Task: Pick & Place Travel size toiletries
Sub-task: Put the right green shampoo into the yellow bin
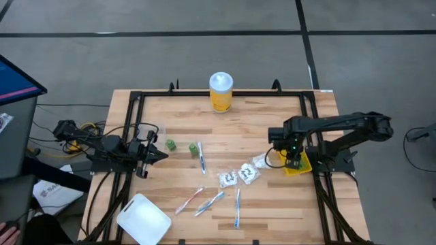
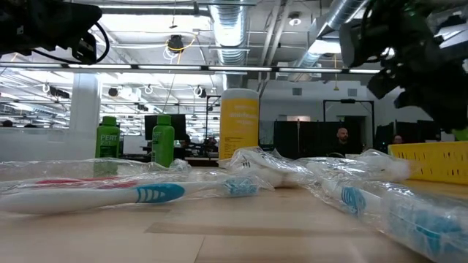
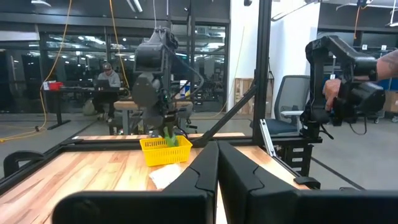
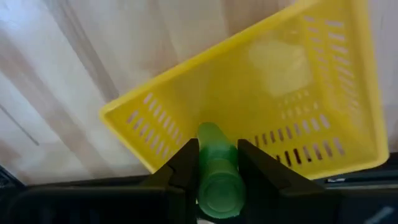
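Gripping a green bottle [image 4: 217, 177] over yellow basket [image 4: 298, 81].

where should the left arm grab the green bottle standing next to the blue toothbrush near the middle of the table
Grip the green bottle across its short width, at mid-body, coming in from the side: it appears to stand upright on the table. The blue toothbrush lies close beside it, so set the jaws along the bottle's free sides. The left gripper waits nearby.

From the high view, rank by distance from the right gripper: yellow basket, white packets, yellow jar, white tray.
From the right gripper:
1. Yellow basket, directly beneath it.
2. White packets, toward table centre.
3. Yellow jar, far edge.
4. White tray, near-left corner.
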